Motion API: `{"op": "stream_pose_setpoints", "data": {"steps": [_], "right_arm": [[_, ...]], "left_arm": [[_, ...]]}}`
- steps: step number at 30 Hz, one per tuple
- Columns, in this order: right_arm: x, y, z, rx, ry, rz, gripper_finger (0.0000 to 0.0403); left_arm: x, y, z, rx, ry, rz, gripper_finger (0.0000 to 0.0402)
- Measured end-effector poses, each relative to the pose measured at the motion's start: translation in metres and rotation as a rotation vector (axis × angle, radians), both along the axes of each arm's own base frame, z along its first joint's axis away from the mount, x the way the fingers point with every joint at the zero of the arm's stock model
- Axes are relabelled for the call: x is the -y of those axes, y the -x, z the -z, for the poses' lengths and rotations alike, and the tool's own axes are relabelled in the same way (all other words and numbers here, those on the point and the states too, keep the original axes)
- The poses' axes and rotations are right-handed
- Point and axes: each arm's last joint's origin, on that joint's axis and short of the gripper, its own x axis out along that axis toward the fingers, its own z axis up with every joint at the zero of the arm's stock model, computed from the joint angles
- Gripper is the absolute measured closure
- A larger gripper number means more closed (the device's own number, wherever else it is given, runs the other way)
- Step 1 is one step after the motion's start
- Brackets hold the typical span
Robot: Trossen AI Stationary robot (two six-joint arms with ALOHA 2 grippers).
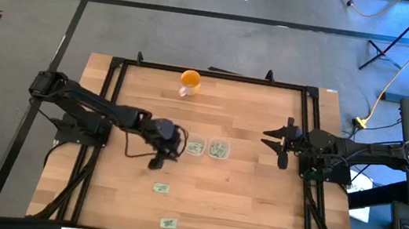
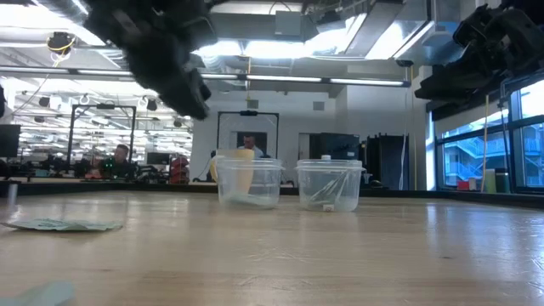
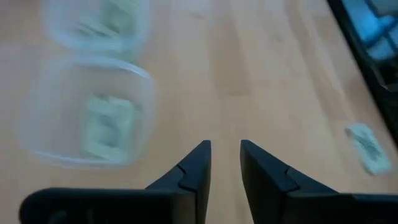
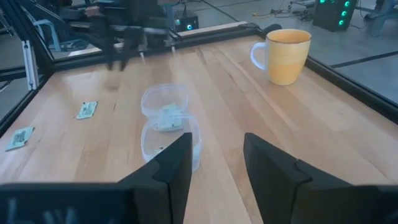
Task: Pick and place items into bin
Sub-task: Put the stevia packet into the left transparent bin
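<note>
Two pale green packets lie flat on the wood near the near edge, one (image 1: pixel 160 188) and another (image 1: pixel 168 222); the first shows in the left wrist view (image 3: pixel 367 146). More packets lie inside two small clear bins (image 1: pixel 195 146) (image 1: pixel 219 150) standing side by side at mid-table. My left gripper (image 1: pixel 159 160) (image 3: pixel 225 149) hangs above the table just left of the bins, its fingers a little apart with nothing between them. My right gripper (image 1: pixel 266 138) (image 4: pixel 216 146) waits open to the right of the bins, raised off the table.
An orange cup (image 1: pixel 190 81) (image 4: pixel 287 56) stands near the far edge. A black frame (image 1: pixel 116 67) borders the tabletop. Bare wood lies between the bins and the right gripper, and around the two loose packets.
</note>
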Motion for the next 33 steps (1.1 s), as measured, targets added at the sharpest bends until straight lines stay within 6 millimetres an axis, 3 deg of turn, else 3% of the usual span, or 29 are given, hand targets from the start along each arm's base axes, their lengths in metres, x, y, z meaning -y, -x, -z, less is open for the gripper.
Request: {"op": "stream_pose_setpoints", "data": {"steps": [9, 18, 33], "right_arm": [[0.0, 0.0, 0.0, -0.002, -0.001, 0.0, 0.0255], [0.0, 0.0, 0.0, 0.0, -0.002, 0.0, 0.0255], [0.0, 0.0, 0.0, 0.003, -0.002, 0.0, 0.0255]], "left_arm": [[0.053, 0.009, 0.009, -0.048, -0.023, 0.117, 0.0311], [0.083, 0.008, 0.022, -0.027, -0.074, 0.09, 0.0313], [0.098, -0.004, 0.074, -0.148, -0.112, 0.11, 0.0307]]}}
